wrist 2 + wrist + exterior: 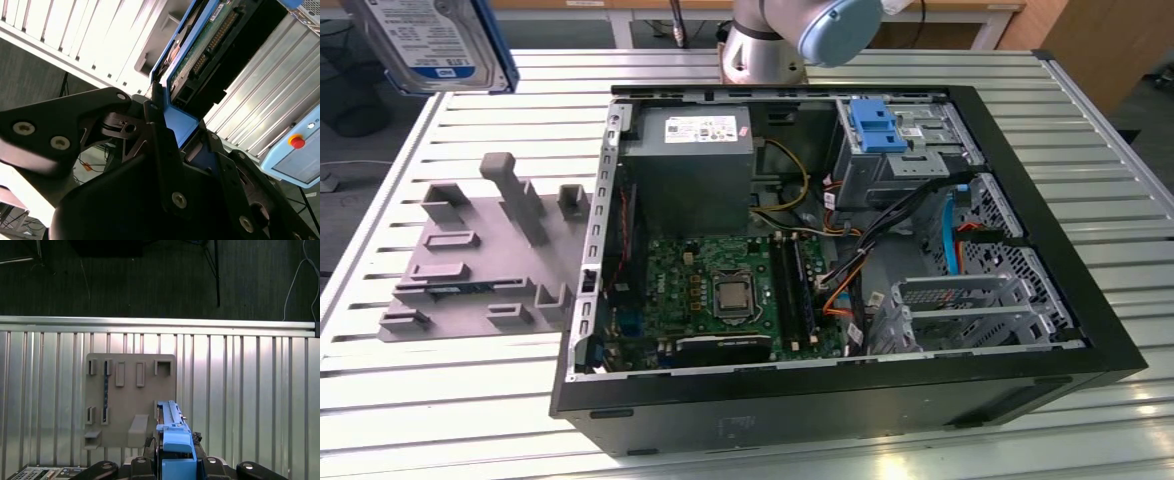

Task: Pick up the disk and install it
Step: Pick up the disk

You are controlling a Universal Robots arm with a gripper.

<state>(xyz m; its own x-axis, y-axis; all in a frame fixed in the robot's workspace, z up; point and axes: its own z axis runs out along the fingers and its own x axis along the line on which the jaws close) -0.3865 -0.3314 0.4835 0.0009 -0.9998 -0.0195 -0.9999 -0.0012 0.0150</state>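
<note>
Exterior view: the disk [434,40] hangs in the air, well apart from the open computer case [1067,300], off to the exterior view's left of it and above the table [467,400]. Its label face is toward this camera. Its long axis is roughly upright with a slight lean, and the blue carrier frame runs along the edge nearer the case. The disk's upper end and far side are cut off by the picture's edge. The arm [781,40] rises on the far side of the case. A grey fixture board [480,260] lies flat on the table just beside the case, lower in the picture than the disk. The second wrist view adds the grasp: the black fingers [157,150] of the gripper [182,132] are clamped on the blue frame at one short end of the disk [210,40], whose long axis points straight away from the gripper. The green circuit-board side and connector pins show there, and the label side is hidden. In the first wrist view the disk [172,435] is seen edge-on as a thin blue and silver strip. It runs out from the gripper [175,467] toward the fixture board [130,400], over the slatted table. The fingertips are mostly hidden by the frame, so the exact contact spots are hard to make out.
</note>
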